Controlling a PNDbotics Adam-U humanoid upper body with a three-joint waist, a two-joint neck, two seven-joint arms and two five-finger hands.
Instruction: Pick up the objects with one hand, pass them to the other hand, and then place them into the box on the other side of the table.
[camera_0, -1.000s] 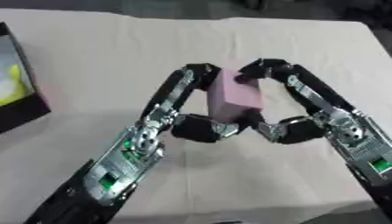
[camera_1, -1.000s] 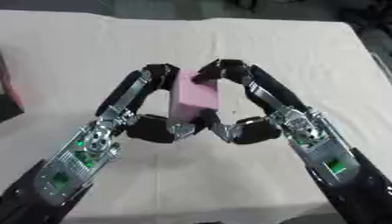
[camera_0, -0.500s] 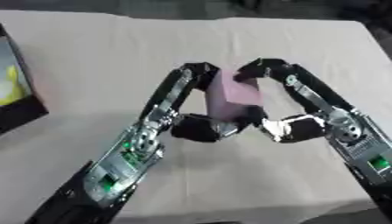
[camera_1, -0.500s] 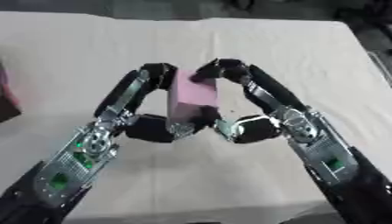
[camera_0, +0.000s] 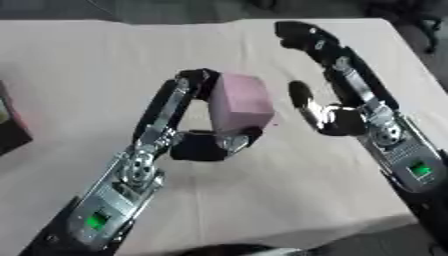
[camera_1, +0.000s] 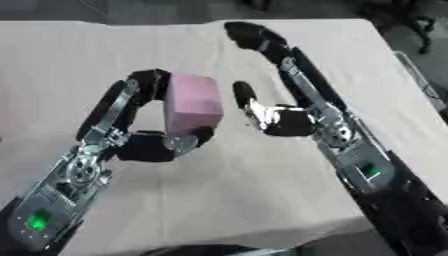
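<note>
Change: right hand (camera_0: 328, 117) released and drawn back from pink block (camera_0: 242, 102); fingers now spread
Left hand (camera_0: 206, 145): curled around block, fingers over top, thumb under; block held above table (camera_0: 79, 60)
Block axis: no clear long axis, roughly a cube, slightly tilted
Box (camera_0: 10, 122): far left edge, same side as holding hand

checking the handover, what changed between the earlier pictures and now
The right hand let go of the pink block and drew away to the right, fingers open. The left hand stayed curled round the block, holding it alone above the table.
</note>
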